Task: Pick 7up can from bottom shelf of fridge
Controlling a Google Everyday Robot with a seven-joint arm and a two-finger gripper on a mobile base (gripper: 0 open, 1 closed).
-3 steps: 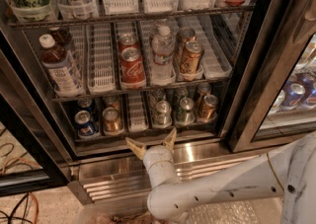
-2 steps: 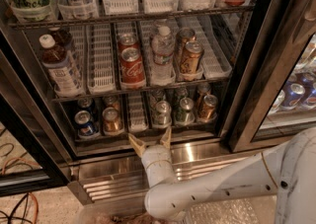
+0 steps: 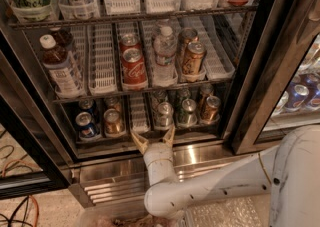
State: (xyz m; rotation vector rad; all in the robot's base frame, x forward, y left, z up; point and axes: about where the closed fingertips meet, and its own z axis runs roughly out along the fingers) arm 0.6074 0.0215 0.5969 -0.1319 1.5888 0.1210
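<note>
From where I'm standing, the tall dark-framed glass-door fridge [image 3: 250, 71] is standing open. The white arm's gripper [image 3: 154, 139] is hovering just outside the front edge of the dark wire-rack shelf [image 3: 139, 113] at the bottom, above the shiny steel louvred strip [image 3: 115, 183]. Its jaws are spreading wide and gripping nothing, with the tan fingertips [image 3: 139, 142] pointing up toward the cans.

The small silver-topped, pale greenish-grey 7up can [image 3: 163, 116] is sitting upright near the middle of the shelf's front edge, just beyond the right-hand fingertip and apart from it. An empty white slotted lane is lying to its left. A greener silver-topped can [image 3: 187, 112] is standing just beside it on the right, and a gold-brown can [image 3: 210, 108] is sitting toward the shelf's right edge. Toward the left edge, a blue Pepsi can [image 3: 86, 124] and another gold-brown can [image 3: 113, 121] are standing side by side.
</note>
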